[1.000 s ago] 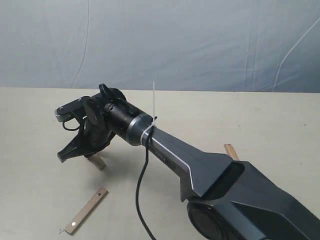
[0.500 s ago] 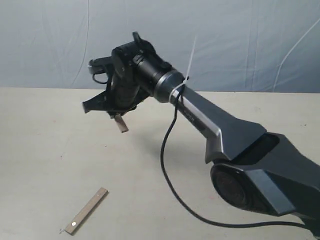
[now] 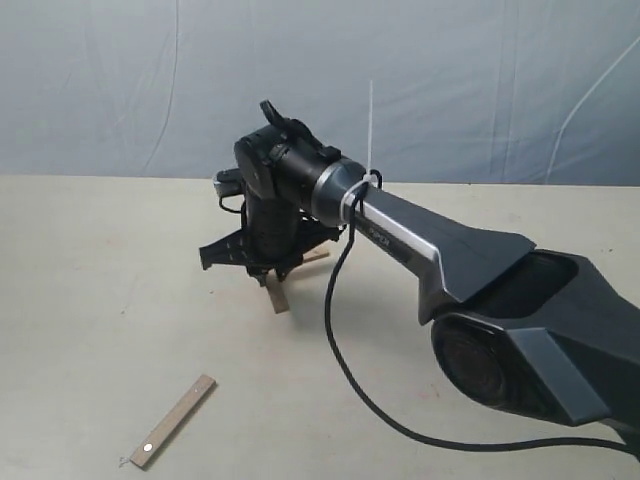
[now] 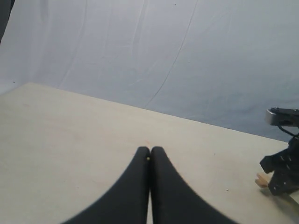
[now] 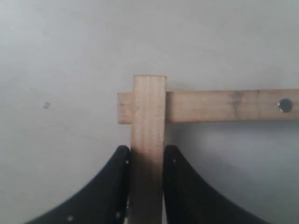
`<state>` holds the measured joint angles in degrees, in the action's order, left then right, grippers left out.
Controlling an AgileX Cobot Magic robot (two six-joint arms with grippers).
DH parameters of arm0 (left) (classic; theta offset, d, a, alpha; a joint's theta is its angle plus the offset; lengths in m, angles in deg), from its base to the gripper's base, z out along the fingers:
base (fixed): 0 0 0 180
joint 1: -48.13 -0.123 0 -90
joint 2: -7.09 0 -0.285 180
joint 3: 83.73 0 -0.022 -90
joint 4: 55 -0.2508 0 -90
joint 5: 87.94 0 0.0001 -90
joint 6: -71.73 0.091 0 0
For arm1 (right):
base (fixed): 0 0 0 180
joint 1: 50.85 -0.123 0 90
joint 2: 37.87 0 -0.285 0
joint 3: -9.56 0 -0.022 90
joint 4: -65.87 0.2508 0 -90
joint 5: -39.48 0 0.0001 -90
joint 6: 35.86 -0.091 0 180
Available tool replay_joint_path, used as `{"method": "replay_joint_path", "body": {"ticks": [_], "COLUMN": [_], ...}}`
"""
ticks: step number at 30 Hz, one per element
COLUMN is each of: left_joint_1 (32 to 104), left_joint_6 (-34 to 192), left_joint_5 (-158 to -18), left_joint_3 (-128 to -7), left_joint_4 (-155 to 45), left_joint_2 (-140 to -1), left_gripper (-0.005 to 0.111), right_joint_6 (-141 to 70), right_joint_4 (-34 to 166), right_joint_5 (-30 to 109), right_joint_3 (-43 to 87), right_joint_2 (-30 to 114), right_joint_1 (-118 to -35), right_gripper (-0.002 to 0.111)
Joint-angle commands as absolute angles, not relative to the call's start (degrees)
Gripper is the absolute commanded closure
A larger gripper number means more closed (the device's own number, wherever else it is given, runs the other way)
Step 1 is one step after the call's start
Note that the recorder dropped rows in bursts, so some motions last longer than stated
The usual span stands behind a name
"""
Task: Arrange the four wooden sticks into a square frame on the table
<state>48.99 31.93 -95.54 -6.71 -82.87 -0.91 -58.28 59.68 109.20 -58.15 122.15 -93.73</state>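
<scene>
My right gripper (image 3: 266, 268) reaches across to the left middle of the table (image 3: 100, 300) and is shut on a wooden stick (image 3: 277, 297), held tilted downward. In the right wrist view this stick (image 5: 149, 121) sits between the jaws of the right gripper (image 5: 148, 154), and its end overlaps the end of a second stick (image 5: 224, 106) lying crosswise, forming a corner. That second stick (image 3: 316, 257) peeks out behind the gripper. A third stick (image 3: 172, 421) with a pale dot lies near the front left. The fourth is hidden. My left gripper (image 4: 150, 151) is shut on nothing, above bare table.
The right arm's dark body (image 3: 480, 290) and its black cable (image 3: 345, 370) cover the right half of the table. A wrinkled blue-grey cloth backdrop (image 3: 450, 80) stands behind the far edge. The left wrist view catches the right gripper (image 4: 281, 172) at its edge.
The right gripper lifted its stick off the left side of the table, swung up and to the right, then came down so the stick's end lies over the second stick's end.
</scene>
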Motion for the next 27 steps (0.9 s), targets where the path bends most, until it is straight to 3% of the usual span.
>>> {"method": "replay_joint_path", "body": {"ticks": [1, 6, 12, 27], "left_joint_1": [49.4, 49.4, 49.4, 49.4], "left_joint_6": [31.9, 31.9, 31.9, 31.9], "left_joint_5": [-95.6, -95.6, -95.6, -95.6], "left_joint_3": [-6.5, -6.5, -6.5, -6.5], "left_joint_4": [-83.2, -83.2, -83.2, -83.2], "left_joint_2": [-0.7, -0.7, -0.7, -0.7], "left_gripper": [0.107, 0.107, 0.107, 0.107], "right_joint_6": [-59.7, -67.3, -74.2, -75.8], "right_joint_4": [53.8, 49.2, 51.2, 54.2], "right_joint_5": [109.4, 109.4, 94.2, 87.3], "right_joint_3": [-49.5, -36.2, -21.6, -16.8], "right_joint_2": [117.1, 110.0, 104.9, 104.9], "right_joint_1": [-93.7, -93.4, -93.3, -93.1], "right_gripper": [0.109, 0.109, 0.109, 0.109]}}
